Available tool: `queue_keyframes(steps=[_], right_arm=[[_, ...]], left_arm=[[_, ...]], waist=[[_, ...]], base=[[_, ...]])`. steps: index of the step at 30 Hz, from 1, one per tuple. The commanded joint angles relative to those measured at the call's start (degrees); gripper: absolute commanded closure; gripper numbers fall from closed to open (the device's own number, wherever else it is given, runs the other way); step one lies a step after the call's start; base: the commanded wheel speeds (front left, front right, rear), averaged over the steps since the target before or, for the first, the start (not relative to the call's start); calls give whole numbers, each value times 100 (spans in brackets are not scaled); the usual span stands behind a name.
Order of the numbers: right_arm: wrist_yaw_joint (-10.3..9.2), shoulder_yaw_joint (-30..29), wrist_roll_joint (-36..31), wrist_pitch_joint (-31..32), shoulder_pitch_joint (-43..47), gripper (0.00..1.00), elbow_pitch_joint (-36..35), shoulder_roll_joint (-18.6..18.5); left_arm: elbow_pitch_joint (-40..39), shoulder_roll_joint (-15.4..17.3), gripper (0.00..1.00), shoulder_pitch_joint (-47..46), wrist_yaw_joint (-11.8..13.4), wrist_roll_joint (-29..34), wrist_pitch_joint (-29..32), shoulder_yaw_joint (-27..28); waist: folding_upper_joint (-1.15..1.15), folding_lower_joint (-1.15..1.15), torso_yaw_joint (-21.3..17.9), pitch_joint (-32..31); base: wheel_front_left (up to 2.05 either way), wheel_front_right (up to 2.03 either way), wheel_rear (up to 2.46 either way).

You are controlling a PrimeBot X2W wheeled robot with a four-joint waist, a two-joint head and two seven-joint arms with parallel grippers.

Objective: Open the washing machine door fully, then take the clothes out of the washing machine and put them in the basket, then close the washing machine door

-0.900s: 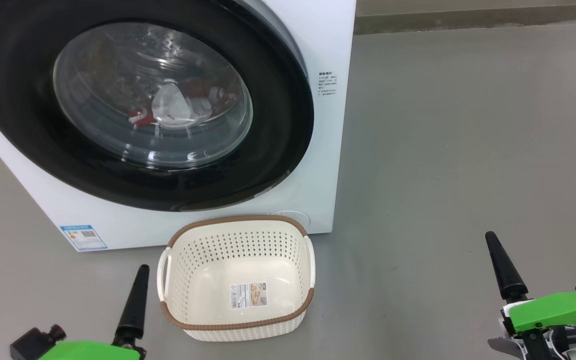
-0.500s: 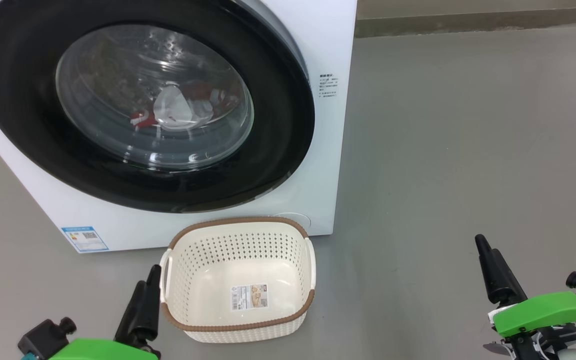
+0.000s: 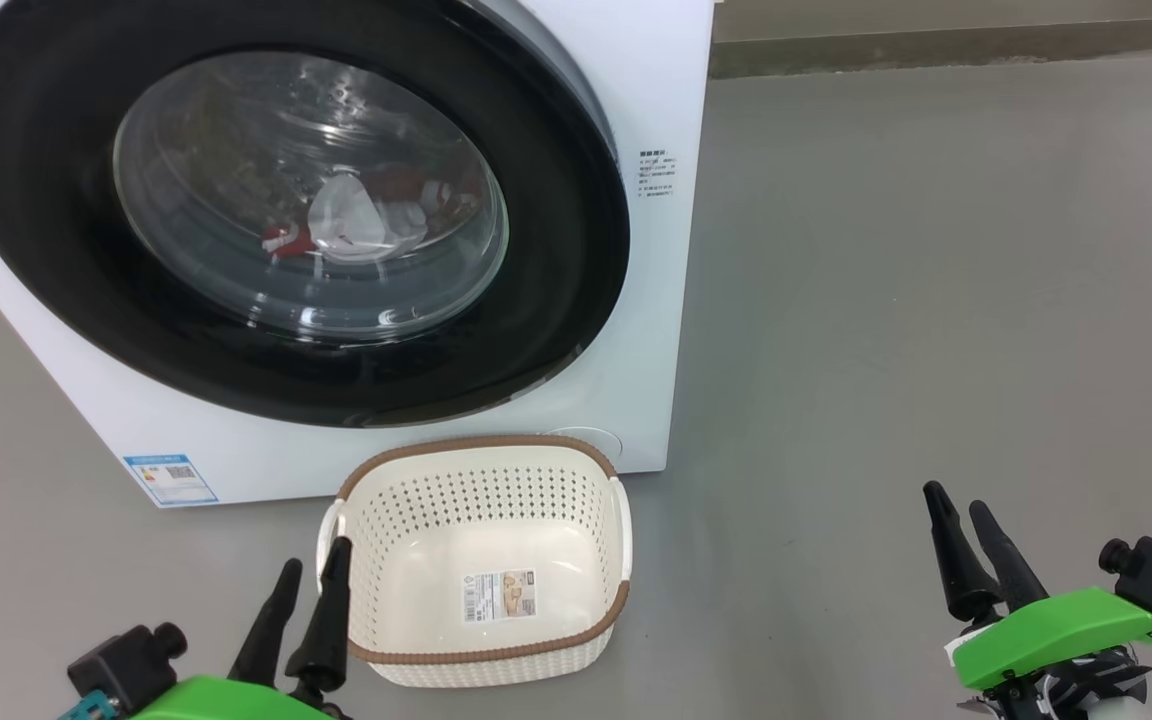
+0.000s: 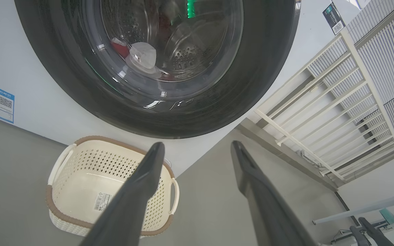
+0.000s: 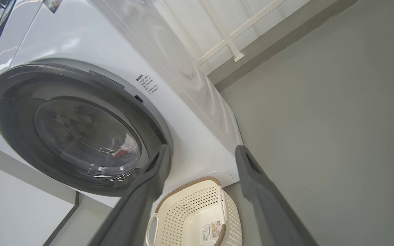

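- Head view crops the washing machine at the top and left edges.
- The washing machine door lies closed against the front, its black rim cut off at the top.
- The clothes sit in the drum behind the glass as red and white patches; reflections blur their shape.
- The basket stands on the floor just before the machine, below the door.
- The left gripper is beside the basket's left handle, and I cannot tell whether they touch. Its jaws are spread wide, holding nothing.
- The right gripper hangs well apart over the floor, jaws wide and empty, its body cropped below.
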Motion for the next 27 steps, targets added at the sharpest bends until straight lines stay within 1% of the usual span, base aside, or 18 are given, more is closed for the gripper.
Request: queue_keyframes(steps=[1, 7, 8, 27], right_arm=[[2, 96, -262, -85, -297, 0, -120, -107], [2, 135, -752, -187, -312, 0, -88, -116], [2, 135, -752, -187, -312, 0, -88, -116], [3, 301, -2152, -507, -355, 0, 55, -126]], left_arm=[[-119, 107, 0, -233, 47, 257, -99, 54], [-85, 137, 0, -266, 108, 718, -201, -28], [-85, 137, 0, -266, 108, 718, -201, -28], [267, 113, 0, -345, 391, 1873, -524, -76]], waist=[[0, 0, -1, -1], [0, 0, 4, -3], [0, 0, 4, -3], [0, 0, 9, -31]], base=[[0, 0, 0], [0, 0, 0], [0, 0, 0], [0, 0, 0]])
